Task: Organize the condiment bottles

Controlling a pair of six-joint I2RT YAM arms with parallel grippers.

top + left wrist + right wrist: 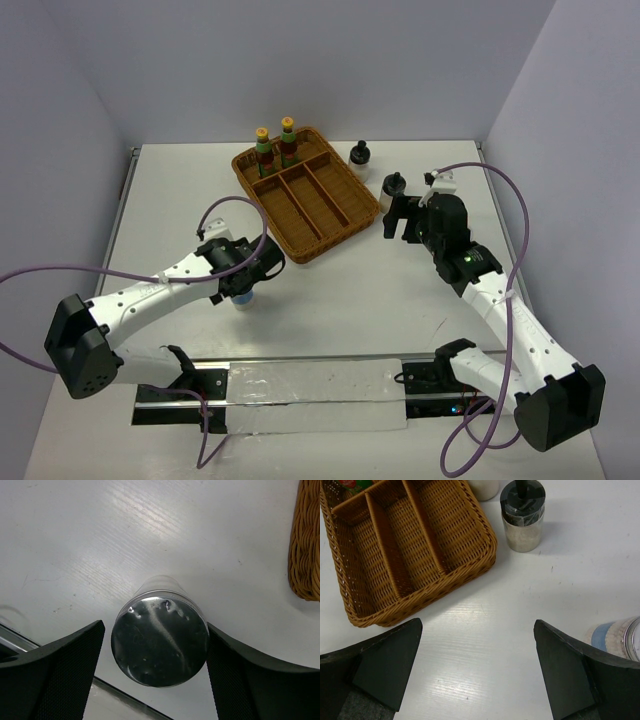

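Top cam overlooks whole table (180, 200); wrist cams close, pointing down; all share basket (320, 205), L prob. just edge.

Looks like a robot lab test booth, not a real kitchen: bare white table (330, 290) boxed in by plain grey walls (300, 60), left arm (150, 295) and right arm (500, 300) bolted down, purple cables (60, 268) trailing.

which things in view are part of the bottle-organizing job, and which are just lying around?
Job:
- two slim yellow-capped bottles
- brown wicker divided basket holding them
- two squat black-capped bottles
- silver-capped white bottle between the jaws of the left gripper
- blue-labelled white bottle by the right gripper

Not job:
- white sheet at the near edge
- purple rig cables
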